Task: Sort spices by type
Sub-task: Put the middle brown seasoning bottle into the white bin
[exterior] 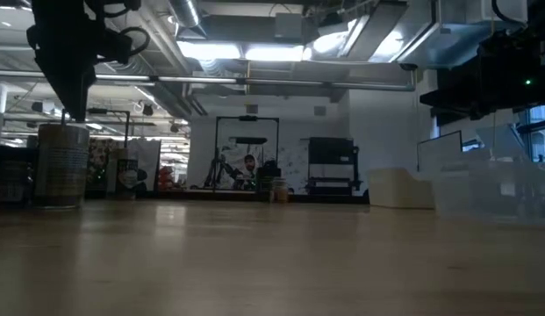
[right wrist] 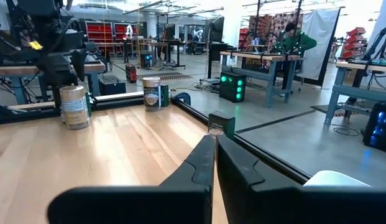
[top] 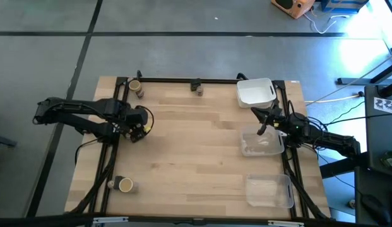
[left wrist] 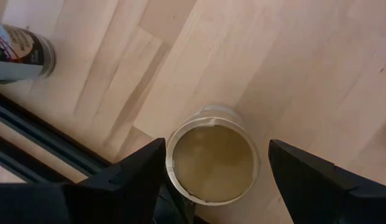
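Near the left edge of the table [top: 196,157], the left gripper [left wrist: 211,171] hangs over a tan-topped jar [left wrist: 212,163], with its fingers wide apart, one on each side of the lid. The jar stands upright on the wood and is not yet held.

The right gripper [top: 264,128] waits above a clear tray [top: 262,144] on the right side, its fingers pressed together with nothing between them.

Other spices stand well apart: two jars [top: 136,87] at the far left corner, a dark block [top: 197,87] on the far rail, and two more jars [top: 122,185] near the front left corner.

I think the risk is at the closing. If the fingers come down off centre, one of them may hit the rim and tip the jar or push it toward the black rail [left wrist: 37,134], which runs just beside it. A grip too high on the lid may also slip.

For moving, the middle of the table is open wood, so the way across to the trays looks free. The white tray [top: 255,93] and a second clear tray [top: 269,191] keep to the right edge.
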